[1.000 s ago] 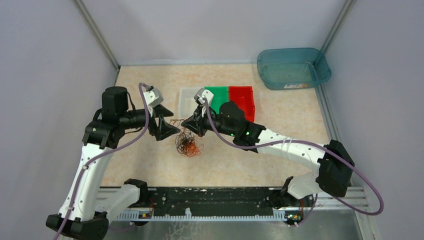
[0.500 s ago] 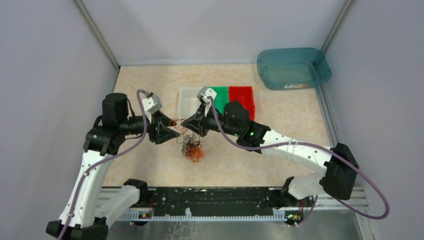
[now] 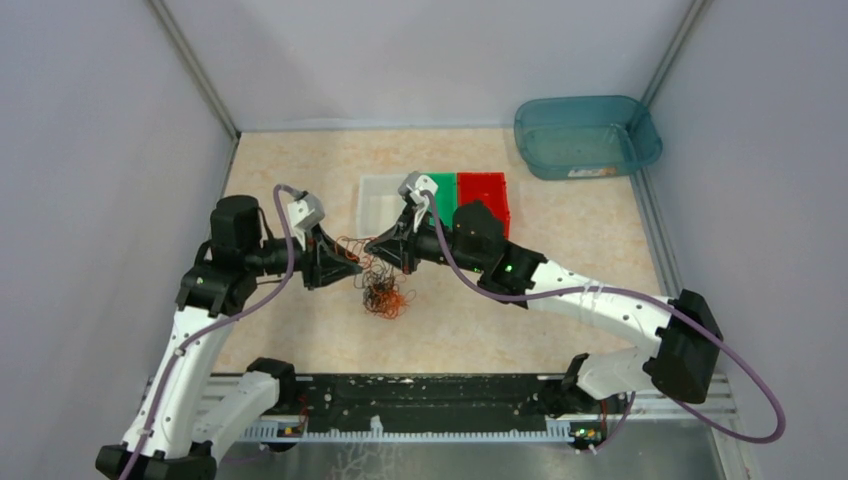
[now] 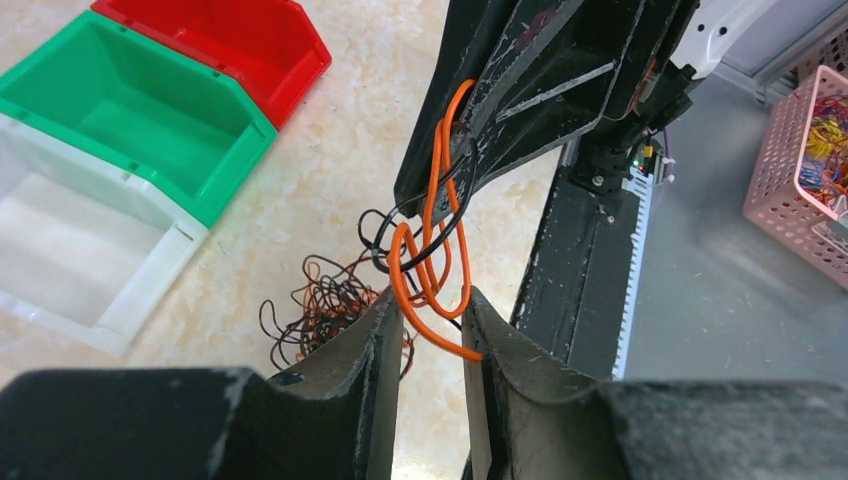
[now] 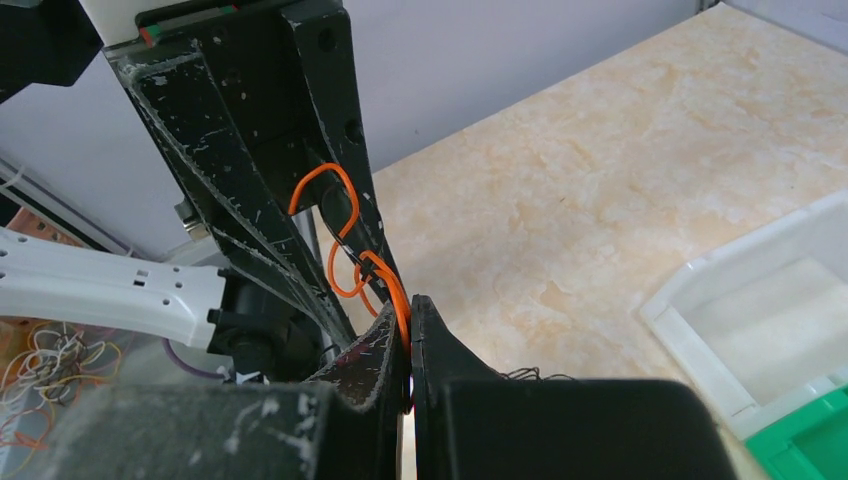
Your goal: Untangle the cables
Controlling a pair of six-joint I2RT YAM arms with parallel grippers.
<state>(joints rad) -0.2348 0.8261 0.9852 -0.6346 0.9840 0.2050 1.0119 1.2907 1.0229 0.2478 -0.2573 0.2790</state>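
Several thin orange and dark cables [image 3: 386,298] are heaped on the table [image 3: 300,330], with strands drawn up high above the heap. There the left gripper [image 4: 430,305] is held narrowly apart around an orange loop, not yet clamped. That loop hangs slack from the facing right gripper [image 5: 408,315], which is pinched shut on it. Coloured bins [image 3: 470,195] are set beyond.

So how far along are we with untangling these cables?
Done: nothing; the cables form one orange-and-dark tangle. In hand: right jaws shut on an orange strand, left jaws apart around an orange loop. Left: pulling every strand free.
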